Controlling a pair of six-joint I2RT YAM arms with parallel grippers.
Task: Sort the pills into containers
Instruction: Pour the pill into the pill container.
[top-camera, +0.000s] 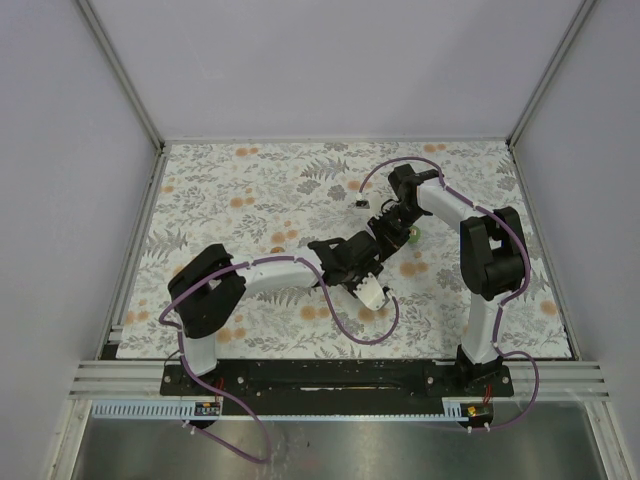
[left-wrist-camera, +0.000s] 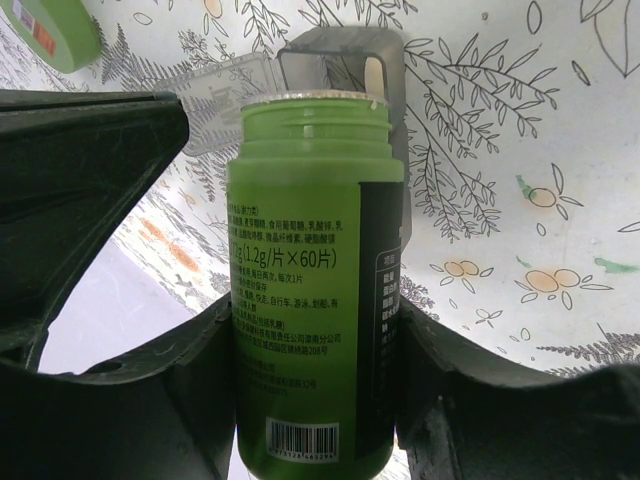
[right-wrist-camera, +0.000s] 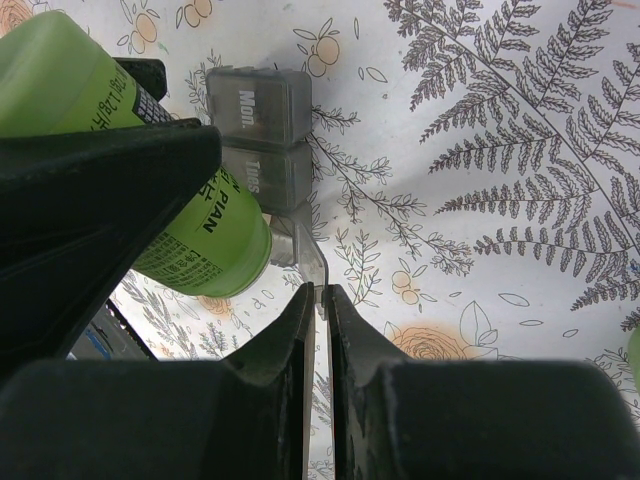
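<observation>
We are clamping our left gripper (left-wrist-camera: 312, 385) around the green bottle (left-wrist-camera: 300, 250), its mouth at the pill box (right-wrist-camera: 258, 105), while our right gripper (right-wrist-camera: 318, 298) is pinching the box's lid (right-wrist-camera: 300, 248).

Floral tablecloth (top-camera: 250, 190), pale walls (top-camera: 340, 60)

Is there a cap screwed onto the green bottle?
No, the green bottle shows a bare threaded neck with nothing covering it.
</observation>
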